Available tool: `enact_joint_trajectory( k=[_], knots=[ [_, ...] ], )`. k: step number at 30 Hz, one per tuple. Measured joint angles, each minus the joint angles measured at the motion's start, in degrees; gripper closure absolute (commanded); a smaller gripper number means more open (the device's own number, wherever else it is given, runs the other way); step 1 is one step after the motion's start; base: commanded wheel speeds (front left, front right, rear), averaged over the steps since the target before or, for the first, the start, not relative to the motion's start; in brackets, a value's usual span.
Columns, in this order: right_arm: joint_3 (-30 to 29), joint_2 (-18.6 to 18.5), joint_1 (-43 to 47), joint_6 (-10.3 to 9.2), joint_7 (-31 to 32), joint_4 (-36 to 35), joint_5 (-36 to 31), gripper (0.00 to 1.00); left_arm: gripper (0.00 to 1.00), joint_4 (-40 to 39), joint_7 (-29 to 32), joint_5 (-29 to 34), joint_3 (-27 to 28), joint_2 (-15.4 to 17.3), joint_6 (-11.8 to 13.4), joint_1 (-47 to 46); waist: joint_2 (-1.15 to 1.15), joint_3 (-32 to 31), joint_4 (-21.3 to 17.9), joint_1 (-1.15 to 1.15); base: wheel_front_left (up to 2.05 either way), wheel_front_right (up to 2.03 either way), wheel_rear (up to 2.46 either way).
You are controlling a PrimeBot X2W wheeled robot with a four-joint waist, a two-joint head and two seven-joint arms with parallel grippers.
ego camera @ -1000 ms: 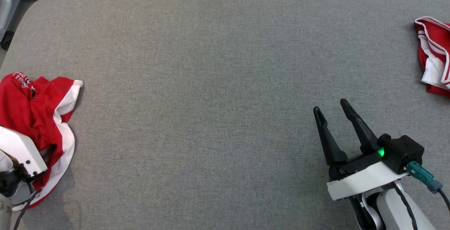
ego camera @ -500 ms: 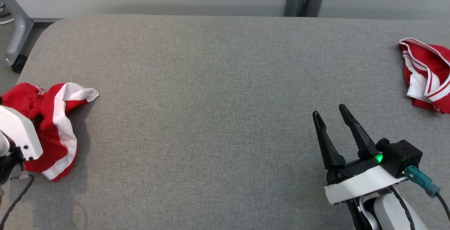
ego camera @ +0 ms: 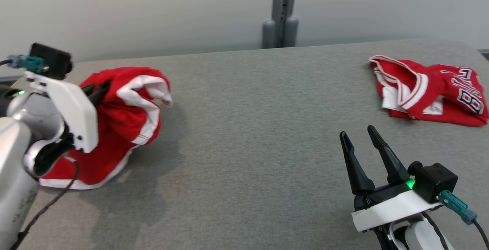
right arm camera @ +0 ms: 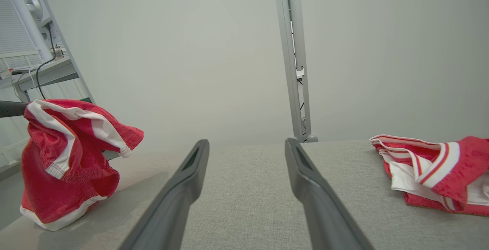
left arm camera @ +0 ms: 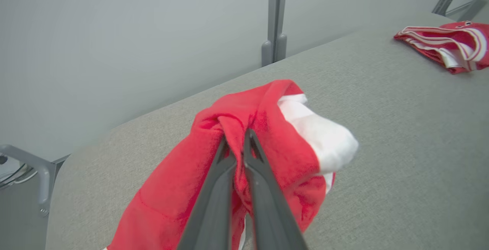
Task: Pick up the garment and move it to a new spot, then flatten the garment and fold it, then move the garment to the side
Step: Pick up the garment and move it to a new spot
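The garment (ego camera: 126, 124) is red with white bands, bunched up at the left of the grey table (ego camera: 248, 127). My left gripper (ego camera: 100, 89) is shut on a fold at its top. The left wrist view shows the fingers (left arm camera: 259, 181) pinching red cloth at the gripper (left arm camera: 236, 138), with the garment (left arm camera: 290, 127) draped around them. Its upper part hangs raised while its lower hem rests on the table, as the right wrist view shows for the garment (right arm camera: 65, 158). My right gripper (ego camera: 357, 132) stands open over the table's near right, empty (right arm camera: 246, 143).
A second red and white garment (ego camera: 431, 89) with lettering lies crumpled at the far right of the table (left arm camera: 447, 45) (right arm camera: 431, 169). A grey post (ego camera: 282, 13) stands behind the table's far edge against a pale wall.
My left gripper has shut on the garment and raised its top off the table, moving it inward. The head camera has tilted up. The right gripper has risen and shifted a little.
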Motion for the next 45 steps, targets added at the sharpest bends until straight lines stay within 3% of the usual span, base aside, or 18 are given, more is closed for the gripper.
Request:
enact_joint_trajectory(
  k=[10, 20, 21, 22, 23, 26, 30, 36, 40, 45],
  knots=[
    [-1.6, 0.0, 0.3, 0.00, 0.0, -0.9, 0.0, 0.00, 1.00, -14.3, 0.8, 0.3, -7.4, -4.1, 0.0, -2.1, 0.00, -1.1, -7.8, 0.00, 0.00, 0.00, 0.00],
    [-1.5, 0.1, 0.3, 0.00, 0.0, -1.1, 0.0, 0.00, 1.00, -12.8, -2.9, 0.9, -15.4, -13.2, 0.0, 0.7, 0.00, 1.0, -10.6, 0.00, 0.00, 0.00, 0.00],
    [-1.5, 0.1, 0.3, 0.00, 0.0, -1.0, 0.0, 0.00, 0.75, -11.8, -3.6, 0.8, -16.3, -14.2, 0.0, 1.0, 0.00, 1.1, -10.4, 0.00, 0.00, 0.00, 0.00],
    [-1.4, 0.1, 0.4, 0.00, 0.0, -0.8, 0.0, 0.00, 0.28, -11.0, -4.2, 0.7, -17.2, -15.0, 0.0, 1.2, 0.00, 1.2, -10.2, 0.00, 0.00, 0.00, 0.00],
    [-1.3, 0.0, 0.4, 0.00, 0.0, -0.7, 0.0, 0.00, 0.00, -10.2, -4.8, 0.1, -17.9, -16.0, 0.0, 1.7, 0.00, 1.2, -9.9, 0.00, 0.00, 0.00, 0.00],
    [-1.1, -0.2, 0.3, 0.00, 0.0, -0.3, 0.0, 0.00, 0.00, -8.1, -7.8, -1.2, -19.2, -18.4, 0.0, 3.0, 0.00, 1.2, -8.7, 0.00, 0.00, 0.00, 0.00],
    [-1.5, -0.8, 0.4, 0.00, 0.0, -0.1, -0.1, 0.00, 0.00, -6.6, -12.2, -1.4, -18.9, -18.9, 0.0, 3.1, 0.00, 1.1, -6.7, 0.00, 0.00, 0.00, 0.00],
    [-2.5, -1.5, 0.6, 0.00, 0.0, -0.2, -0.2, 0.00, 0.00, -7.7, -18.5, -0.5, -14.2, -14.7, 1.9, 3.2, 0.00, 0.3, -3.9, 0.00, 0.00, 0.00, 0.00],
    [-3.2, -2.1, 1.1, 0.00, 0.0, -0.4, -0.2, 0.00, 0.00, -10.0, -23.0, 0.1, -10.2, -10.2, 5.3, 5.8, 0.00, -0.4, -2.7, 0.00, 0.00, 0.00, 0.00],
    [-3.7, -2.2, 2.1, 0.00, 0.0, -0.8, -0.2, 0.00, 0.00, -12.7, -29.5, -0.2, -5.8, -7.2, 9.9, 12.4, 0.00, -1.6, -1.8, 0.00, 0.00, 0.00, 0.00]
  ],
)
